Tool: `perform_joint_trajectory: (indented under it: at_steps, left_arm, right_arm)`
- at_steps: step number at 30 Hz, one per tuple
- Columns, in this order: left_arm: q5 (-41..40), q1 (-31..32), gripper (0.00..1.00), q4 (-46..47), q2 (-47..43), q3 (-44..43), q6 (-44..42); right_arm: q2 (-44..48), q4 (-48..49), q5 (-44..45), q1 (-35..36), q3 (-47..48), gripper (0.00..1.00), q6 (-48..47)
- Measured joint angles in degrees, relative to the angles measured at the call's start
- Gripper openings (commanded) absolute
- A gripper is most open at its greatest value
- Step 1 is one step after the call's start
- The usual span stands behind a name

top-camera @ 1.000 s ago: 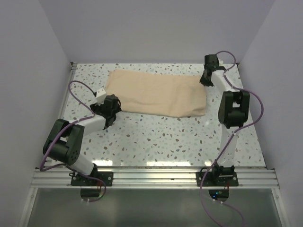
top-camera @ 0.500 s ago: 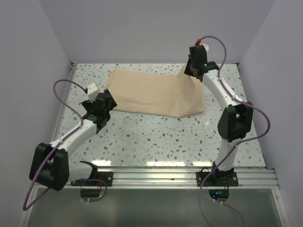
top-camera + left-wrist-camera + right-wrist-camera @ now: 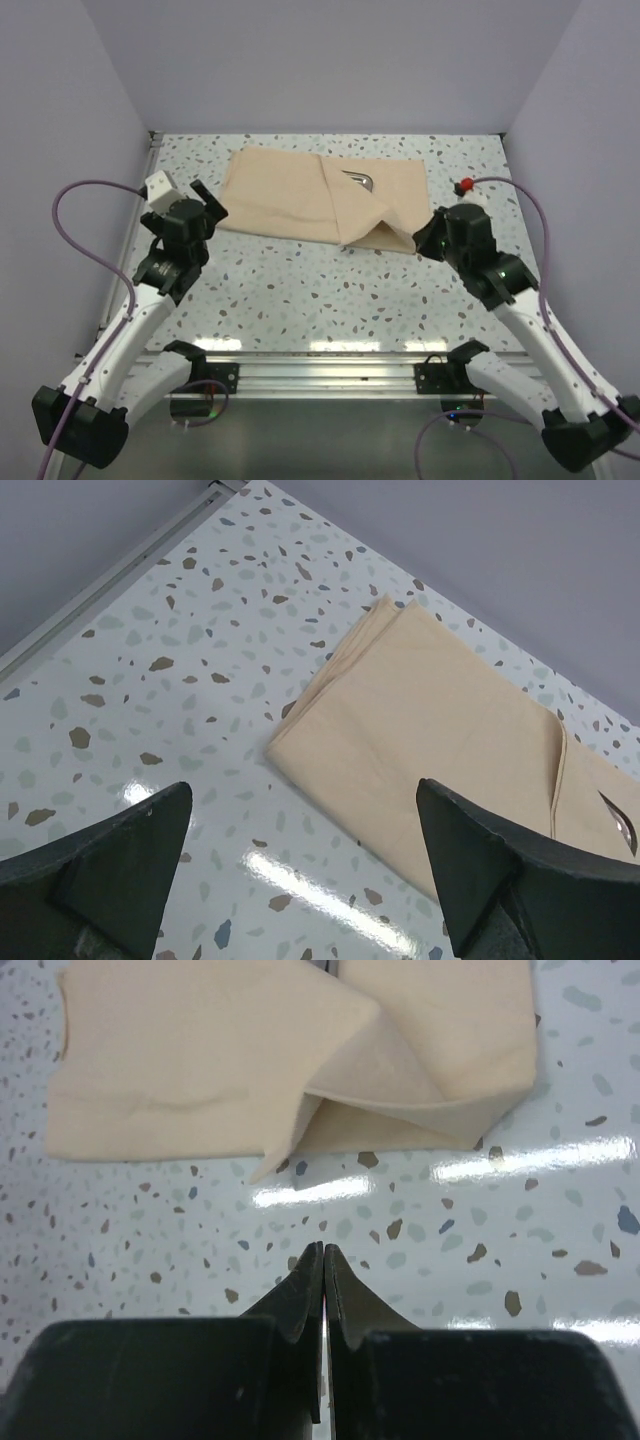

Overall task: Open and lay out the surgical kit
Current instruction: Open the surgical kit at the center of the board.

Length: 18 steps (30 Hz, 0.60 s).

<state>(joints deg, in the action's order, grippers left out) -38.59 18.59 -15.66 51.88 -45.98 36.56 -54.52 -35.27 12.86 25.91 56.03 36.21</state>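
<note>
The beige cloth wrap (image 3: 285, 195) lies flat at the back of the table. Its right flap (image 3: 365, 215) is folded over toward the middle, and a shiny metal instrument (image 3: 357, 180) shows in the opening. The steel tray is hidden. My left gripper (image 3: 207, 197) is open and empty, just off the cloth's left edge. The left wrist view shows the cloth (image 3: 440, 720) ahead between the spread fingers (image 3: 110, 850). My right gripper (image 3: 422, 240) is shut and empty, near the cloth's front right corner. In the right wrist view the folded flap (image 3: 330, 1070) lies ahead of the gripper (image 3: 322, 1252).
The speckled terrazzo table (image 3: 330, 290) is walled on three sides. A metal rail (image 3: 150, 150) runs along its left edge and an aluminium rail (image 3: 330, 370) along the near edge, carrying both arm bases. Purple cables loop beside each arm.
The right gripper held the cloth's right corner up, let it go, and pulled back near. The flap now lies folded inward, baring a metal instrument. The left arm drew back left.
</note>
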Motion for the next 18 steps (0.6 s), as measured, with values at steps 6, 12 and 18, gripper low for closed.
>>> perform_joint_trajectory:
  at_steps: [6,12,18]
  left_arm:
    - [0.04,0.59,0.99,-4.44,-3.23,0.28,1.84]
    - [0.37,0.74,0.99,-5.31,-6.67,4.96,2.86]
    - [0.46,0.79,0.99,-4.48,-6.03,12.09,2.86]
  right_arm:
    - [17.97,-9.35,0.04,0.02,-4.98,0.08,6.93]
    - [22.88,-11.47,-2.27,0.00,-8.31,0.98,7.21]
    - [-0.90,-7.10,-6.40,0.96,-2.64,0.98,-0.90]
